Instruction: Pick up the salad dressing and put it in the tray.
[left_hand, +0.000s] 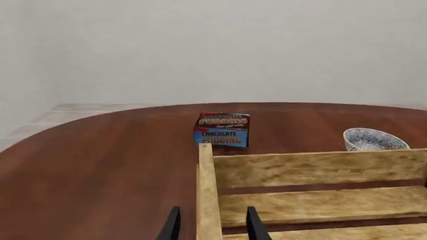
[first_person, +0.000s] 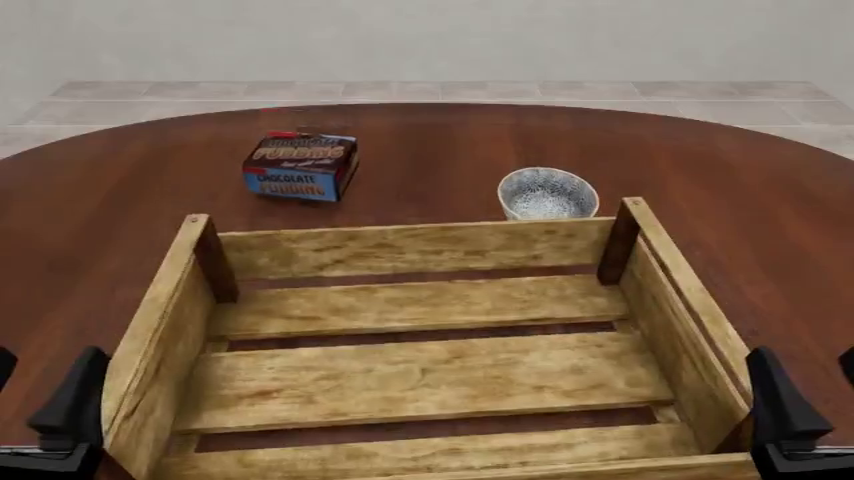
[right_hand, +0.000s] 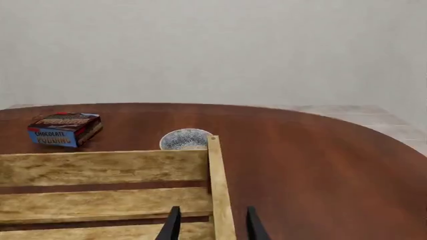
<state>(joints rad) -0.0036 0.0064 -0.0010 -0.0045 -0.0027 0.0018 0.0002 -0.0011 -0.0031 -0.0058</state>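
1. The left gripper (first_person: 47, 420) is black and sits low at the near left edge. Its two thin fingers are apart, one on each side of the crate's left wall.
2. The tray (first_person: 400, 250) is a big box of pale, rough wood with a slatted floor and dark corner posts.
3. The right gripper (first_person: 801, 420) is spread too, over the right wall.
4. Farther back lie a blue chocolate pudding box (first_person: 300, 166) and a small round patterned bowl (first_person: 547, 192).
5. The salad dressing bottle shows in no view.
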